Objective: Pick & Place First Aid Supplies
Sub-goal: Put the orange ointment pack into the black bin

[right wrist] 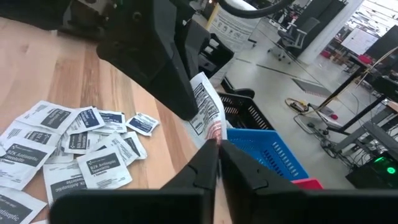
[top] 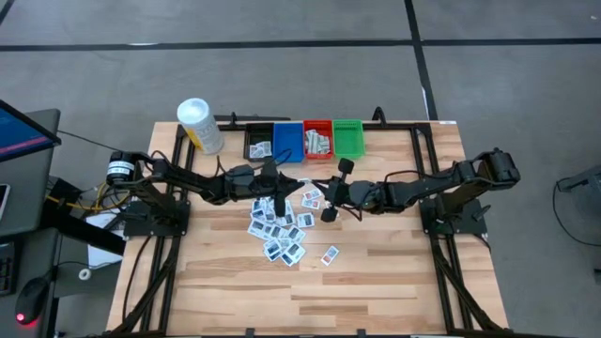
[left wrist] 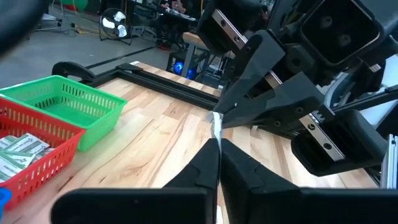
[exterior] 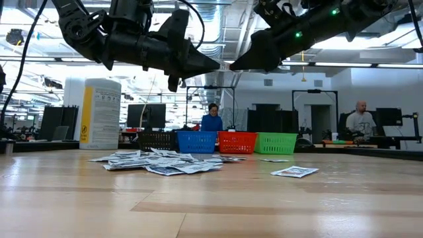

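pale wood makes up the surface (top: 376, 272), framed by black rails on a grey floor. at its far edge stand a yellow-striped white container (top: 200, 126) and four bins: black (top: 258, 141), blue (top: 288, 141), red (top: 318, 138), green (top: 347, 137). a heap of first aid packets (top: 280, 225) lies mid-surface, one stray packet (top: 330, 254) nearer. above it, the left gripper (left wrist: 217, 144) and right gripper (right wrist: 217, 146) meet tip to tip, both jaws pressed together on a single packet (right wrist: 206, 107) held in the air between them. in the room behind sit two people at desks. that packet's print is too edge-on to read.
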`<state>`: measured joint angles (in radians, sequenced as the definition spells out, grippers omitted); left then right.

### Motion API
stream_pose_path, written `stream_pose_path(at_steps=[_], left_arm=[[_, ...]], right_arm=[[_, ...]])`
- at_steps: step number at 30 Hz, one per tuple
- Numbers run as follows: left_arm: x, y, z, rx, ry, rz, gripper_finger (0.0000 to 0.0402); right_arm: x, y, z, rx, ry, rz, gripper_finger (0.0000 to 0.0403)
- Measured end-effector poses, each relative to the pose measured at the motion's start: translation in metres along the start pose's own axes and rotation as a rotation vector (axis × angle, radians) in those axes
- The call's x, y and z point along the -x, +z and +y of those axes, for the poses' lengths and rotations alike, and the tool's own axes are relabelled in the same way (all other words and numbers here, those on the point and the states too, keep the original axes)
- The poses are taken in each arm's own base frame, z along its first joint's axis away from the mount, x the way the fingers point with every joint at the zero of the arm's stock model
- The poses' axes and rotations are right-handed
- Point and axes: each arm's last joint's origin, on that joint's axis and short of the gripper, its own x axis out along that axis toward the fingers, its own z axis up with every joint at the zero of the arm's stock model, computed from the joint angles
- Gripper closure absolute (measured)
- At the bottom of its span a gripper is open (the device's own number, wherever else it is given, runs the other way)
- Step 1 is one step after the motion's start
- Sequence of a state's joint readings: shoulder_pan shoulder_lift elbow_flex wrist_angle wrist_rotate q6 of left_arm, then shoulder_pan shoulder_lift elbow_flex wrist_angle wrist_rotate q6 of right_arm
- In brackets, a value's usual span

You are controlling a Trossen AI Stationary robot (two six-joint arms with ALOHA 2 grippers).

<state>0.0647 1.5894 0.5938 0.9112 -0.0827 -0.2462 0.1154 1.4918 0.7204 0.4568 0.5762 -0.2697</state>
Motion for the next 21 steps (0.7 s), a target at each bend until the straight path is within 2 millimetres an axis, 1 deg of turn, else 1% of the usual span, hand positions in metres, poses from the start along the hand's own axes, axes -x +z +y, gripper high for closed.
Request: stream_pose_path(at_steps=[4,9,12,14,17,21], left_arm=[[0.0000,-0.0013,0.0004,-0.004,0.002,0.015,0.0394],[0.0002,-0.0048,0.0013,-0.011,0.011,0.051,0.0396],[0.0002,-0.0054,0.0014,-0.011,0.013,0.057,0.0395],[0.0001,-0.0053,0.0015,-0.011,0.013,0.057,0.0396],[0.0001,-0.0053,0.0015,-0.015,0.013,0.057,0.0396],[0.0002,-0.0054,0.0014,-0.030,0.012,0.057,0.0395]], right_arm=[[0.0001,-0.0004,-0.0003,0.004,-0.010,0.006,0.0344],[0.0004,-0.0016,-0.0044,-0.008,-0.153,0.046,0.0287],[-0.0001,-0.0015,-0.0061,-0.060,-0.178,0.043,0.0261],[-0.0006,-0.0006,-0.0057,-0.082,-0.138,0.026,0.0246],[-0.0008,0.0023,-0.0029,-0.094,-0.027,-0.020,0.0229],[-0.0003,0.0056,0.0006,-0.038,0.100,-0.076,0.0220]])
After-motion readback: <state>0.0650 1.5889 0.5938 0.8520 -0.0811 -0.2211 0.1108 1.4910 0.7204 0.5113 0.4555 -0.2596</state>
